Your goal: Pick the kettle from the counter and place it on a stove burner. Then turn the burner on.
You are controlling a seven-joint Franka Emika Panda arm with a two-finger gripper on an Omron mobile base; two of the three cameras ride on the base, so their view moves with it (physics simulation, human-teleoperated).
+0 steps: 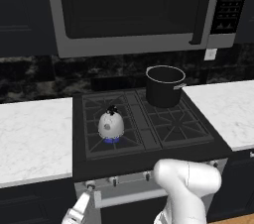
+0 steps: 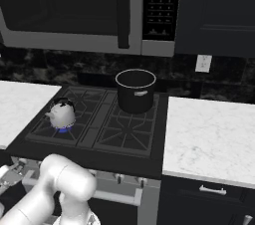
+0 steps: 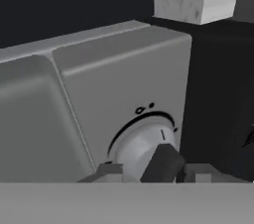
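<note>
The small silvery-white kettle (image 1: 110, 124) (image 2: 62, 113) stands upright on the near-left stove burner (image 1: 94, 141) (image 2: 47, 127), with a blue flame (image 1: 111, 140) (image 2: 63, 130) under it. Below the cooktop's front edge, my gripper (image 1: 84, 198) (image 3: 154, 173) is at the leftmost stove knob (image 3: 141, 143). In the hand view its two light grey fingertips (image 3: 110, 170) sit on either side of the knob's dark grip bar and are shut on it. The white marble counter (image 1: 30, 134) (image 2: 214, 134) lies left and right of the stove.
A tall black pot (image 1: 164, 86) (image 2: 135, 91) stands on the far-right burner. A microwave (image 1: 134, 10) hangs above the cooktop. More knobs (image 1: 147, 174) line the stove's front panel over the oven handle (image 1: 134, 196). My white arm (image 1: 186, 188) bends low before the oven.
</note>
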